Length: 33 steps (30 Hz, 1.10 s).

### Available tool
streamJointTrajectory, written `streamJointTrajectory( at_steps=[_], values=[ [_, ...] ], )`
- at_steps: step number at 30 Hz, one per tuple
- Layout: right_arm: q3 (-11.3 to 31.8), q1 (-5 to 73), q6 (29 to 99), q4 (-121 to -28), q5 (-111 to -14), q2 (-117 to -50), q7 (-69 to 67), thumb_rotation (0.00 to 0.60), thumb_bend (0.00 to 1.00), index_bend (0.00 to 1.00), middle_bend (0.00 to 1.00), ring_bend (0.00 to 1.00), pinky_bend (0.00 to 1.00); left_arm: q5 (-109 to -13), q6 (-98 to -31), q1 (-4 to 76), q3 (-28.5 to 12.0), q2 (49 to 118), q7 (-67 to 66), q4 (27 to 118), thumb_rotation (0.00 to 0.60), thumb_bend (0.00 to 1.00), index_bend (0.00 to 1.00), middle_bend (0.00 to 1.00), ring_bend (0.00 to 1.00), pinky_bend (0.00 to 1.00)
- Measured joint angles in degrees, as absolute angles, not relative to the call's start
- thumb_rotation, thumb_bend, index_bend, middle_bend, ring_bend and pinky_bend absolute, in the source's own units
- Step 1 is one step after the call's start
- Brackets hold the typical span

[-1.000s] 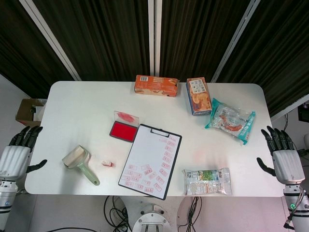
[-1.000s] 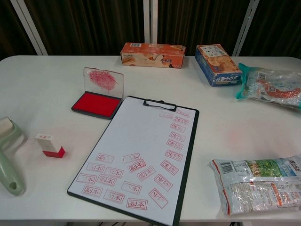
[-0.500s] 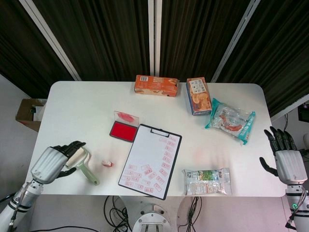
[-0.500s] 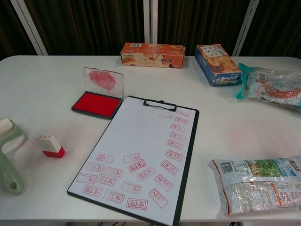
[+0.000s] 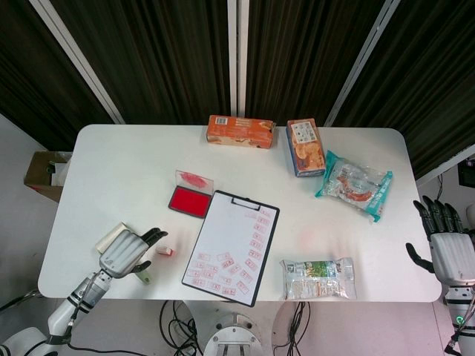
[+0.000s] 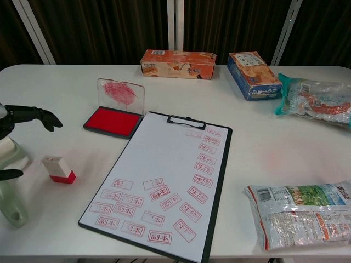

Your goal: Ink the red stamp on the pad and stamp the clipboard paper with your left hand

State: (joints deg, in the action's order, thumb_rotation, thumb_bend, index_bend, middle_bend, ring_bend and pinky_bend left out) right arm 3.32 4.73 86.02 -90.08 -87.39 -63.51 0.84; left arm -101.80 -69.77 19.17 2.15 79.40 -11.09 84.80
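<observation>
The red stamp (image 5: 165,251) (image 6: 59,169), white on top with a red base, lies on the table left of the clipboard (image 5: 231,245) (image 6: 163,182), whose white paper carries several red prints. An open red ink pad (image 5: 191,200) (image 6: 114,120) with its clear lid up sits just beyond the clipboard's top left corner. My left hand (image 5: 128,252) (image 6: 22,118) hovers with its fingers spread just left of the stamp, holding nothing. Past the table's right edge my right hand (image 5: 447,248) hangs with its fingers spread and empty.
A pale green roller (image 6: 11,181) lies under my left hand near the table's left front. At the back stand an orange box (image 5: 240,131) and a blue box (image 5: 304,147). Snack bags lie at right (image 5: 355,185) and front right (image 5: 318,278).
My left hand has come in from the table's left edge over the roller to just beside the stamp. The right hand has drifted slightly right.
</observation>
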Motion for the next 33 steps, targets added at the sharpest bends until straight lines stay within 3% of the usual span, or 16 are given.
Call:
streamJointTrajectory(
  at_steps=[21,33],
  values=[
    [3.6,5.0,84.5,-90.7,-86.2,-63.0,0.7,0.6,0.23,0.0,0.0,0.0,0.0,-98.8,-66.8,22.2,3.4,84.6,-11.7,79.0,0.6,0.19,0.36,0.39,0.9,1.0],
    [3.6,4.9,84.0,-91.4,-85.7,-62.4,1.1,0.6,0.23,0.0,0.0,0.0,0.0,-98.0,-66.8,23.3,3.6,85.7,-12.2,78.1,0.6,0.26,0.43,0.45,0.91,1.0]
  ],
)
